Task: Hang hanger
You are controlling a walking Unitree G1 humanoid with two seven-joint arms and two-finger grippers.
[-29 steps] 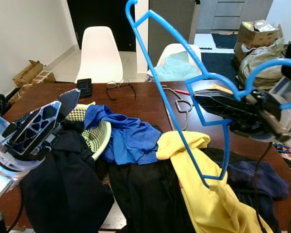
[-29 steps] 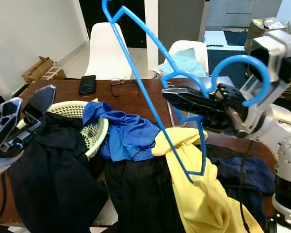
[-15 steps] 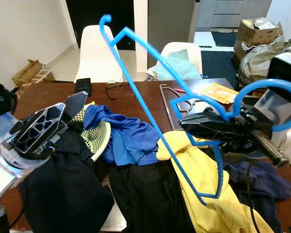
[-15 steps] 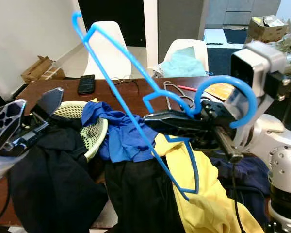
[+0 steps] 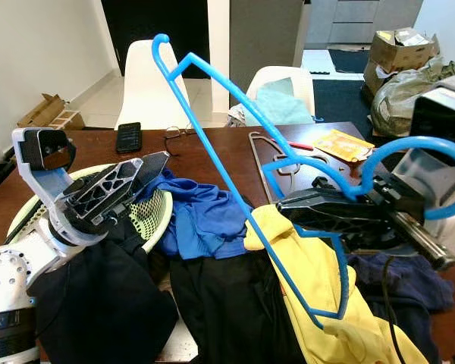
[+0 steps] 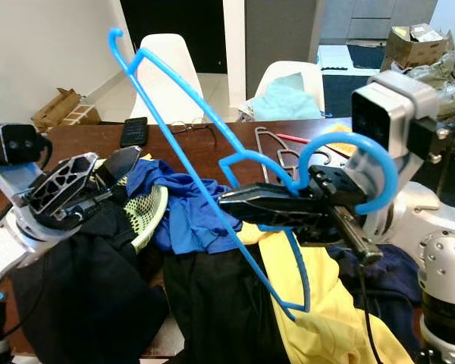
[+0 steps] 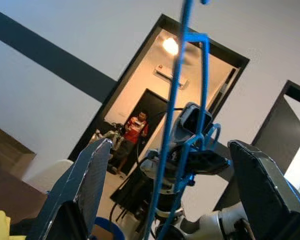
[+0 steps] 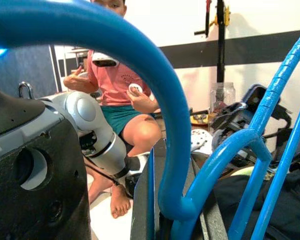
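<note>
**Blue hanger held aloft over the clothes table**

Left eye view: the thin blue hanger [image 5: 212, 144], hook at 3 o'clock, is clamped in the right gripper [image 5: 288, 208] above the yellow garment [image 5: 318, 288].

Left wrist view: the left gripper [image 7: 165, 200] has its fingers spread; the hanger's lower end is cut off.

Right wrist view: blurred blue loops partly hide the fingers.

**Crowded table, open air above**

The blue hanger [image 5: 235, 174], clamped in the right gripper [image 5: 288, 208], slanted across the middle and barred any straight path between the arms. The left gripper [image 5: 148, 163] hung with fingers spread over the mesh basket [image 5: 155, 216]. Clothes [image 5: 212, 216] covered the near table [image 5: 212, 148]; bare wood lay only toward the chairs [image 5: 155, 80].
</note>
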